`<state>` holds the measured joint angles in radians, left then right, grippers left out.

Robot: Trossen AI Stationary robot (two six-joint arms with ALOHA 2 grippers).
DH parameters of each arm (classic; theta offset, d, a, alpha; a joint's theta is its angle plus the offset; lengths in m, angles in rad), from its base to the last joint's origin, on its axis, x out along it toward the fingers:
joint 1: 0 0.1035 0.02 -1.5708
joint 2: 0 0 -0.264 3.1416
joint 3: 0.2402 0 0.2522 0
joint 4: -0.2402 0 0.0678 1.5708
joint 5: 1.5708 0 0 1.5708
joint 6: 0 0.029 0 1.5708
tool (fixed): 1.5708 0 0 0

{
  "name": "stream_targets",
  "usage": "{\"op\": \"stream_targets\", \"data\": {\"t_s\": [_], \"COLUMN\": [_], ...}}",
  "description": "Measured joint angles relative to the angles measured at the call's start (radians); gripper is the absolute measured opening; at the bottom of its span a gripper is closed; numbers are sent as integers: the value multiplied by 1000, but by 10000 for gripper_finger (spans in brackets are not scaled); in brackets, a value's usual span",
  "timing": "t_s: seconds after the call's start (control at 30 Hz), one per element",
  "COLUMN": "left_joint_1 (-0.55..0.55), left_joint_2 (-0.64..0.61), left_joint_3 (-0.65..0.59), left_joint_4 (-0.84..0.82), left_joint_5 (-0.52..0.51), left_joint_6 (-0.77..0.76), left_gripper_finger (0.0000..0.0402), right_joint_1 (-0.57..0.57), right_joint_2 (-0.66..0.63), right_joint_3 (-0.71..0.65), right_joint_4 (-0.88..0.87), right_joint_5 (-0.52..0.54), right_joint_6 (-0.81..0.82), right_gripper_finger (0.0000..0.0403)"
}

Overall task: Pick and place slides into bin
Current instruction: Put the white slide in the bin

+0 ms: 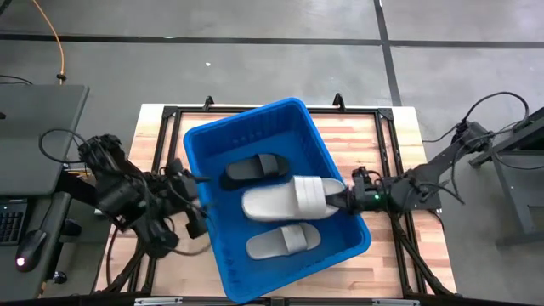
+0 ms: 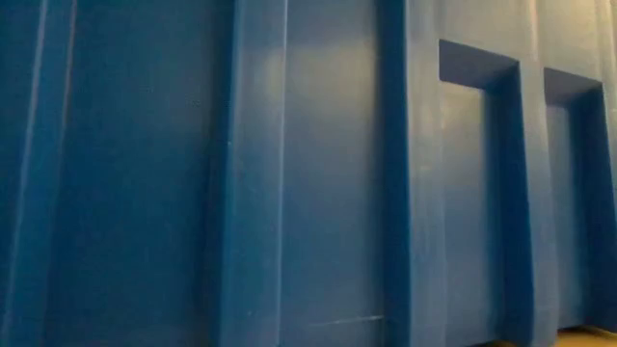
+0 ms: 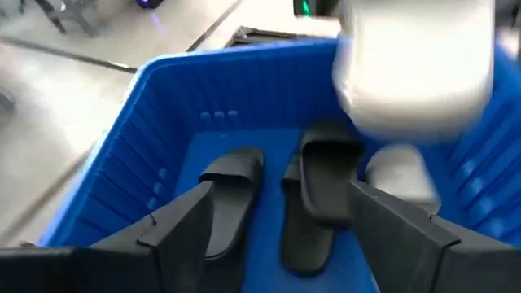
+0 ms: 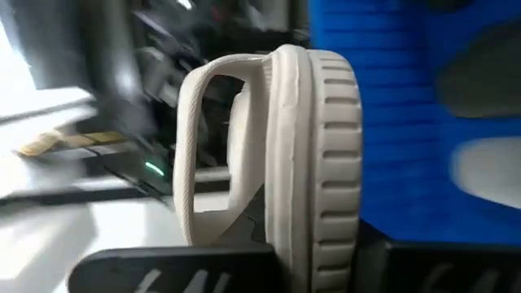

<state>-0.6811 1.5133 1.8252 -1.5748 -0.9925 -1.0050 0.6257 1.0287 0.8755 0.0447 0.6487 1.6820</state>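
Between the right jaws (image 1: 347, 198), a pale grey-white slide (image 1: 293, 200) is clamped by its end and held over the open top of the blue bin (image 1: 204, 140). From the right wrist, that slide (image 4: 281, 155) stands on edge, showing a thick sole with a notched, ribbed side wall and a broad smooth strap arching off it.

Below and beyond those jaws, the bin is a deep rectangular plastic tub with a rolled rim and finely ribbed inner walls, set askew on the wooden slatted counter (image 1: 399, 136). On its floor lie a matte black slide (image 1: 252, 167) and a second pale slide (image 1: 282, 240), one to each side of the held slide and neither touching it.

Opposite, the left jaws (image 1: 197, 212) stand apart and empty at the bin's rim. Straight ahead of them, the left wrist view shows black slides on the bin floor, one (image 3: 232, 191) nearer the wall and two overlapping beside it, where the overhead view makes out only a single dark shape.

At counter height, the low camera sees nothing but the bin's outer wall (image 2: 308, 173), smooth blue plastic with vertical ribs and recessed panels.
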Motion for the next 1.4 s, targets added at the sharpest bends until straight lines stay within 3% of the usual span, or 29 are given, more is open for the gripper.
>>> {"op": "stream_targets", "data": {"t_s": [0.2, 0.33, 0.43, 0.67, 0.9, 1.13, 1.4], "left_joint_1": [10, 40, 64, 66, 65, 66, 66], "left_joint_2": [-90, -147, -188, -288, -358, -380, -380], "left_joint_3": [0, 0, 4, 55, 137, 144, 143], "left_joint_4": [2, 4, 4, 22, 100, 173, 174], "left_joint_5": [-105, -100, -78, -69, 20, 41, 48], "left_joint_6": [-286, -353, -373, -390, -200, -2, 123], "left_gripper_finger": [287, 289, 289, 289, 289, 289, 289], "right_joint_1": [-5, -48, -98, -194, -224, -249, -276], "right_joint_2": [2, 51, 97, 257, 455, 648, 767], "right_joint_3": [195, 349, 435, 522, 699, 900, 950], "right_joint_4": [-443, -639, -703, -711, -755, -1041, -1043], "right_joint_5": [-79, -133, -173, -388, -512, -607, -678], "right_joint_6": [-5, -78, -104, -44, 68, 166, 199], "right_gripper_finger": [5, 4, 4, 4, 4, 4, 4]}}
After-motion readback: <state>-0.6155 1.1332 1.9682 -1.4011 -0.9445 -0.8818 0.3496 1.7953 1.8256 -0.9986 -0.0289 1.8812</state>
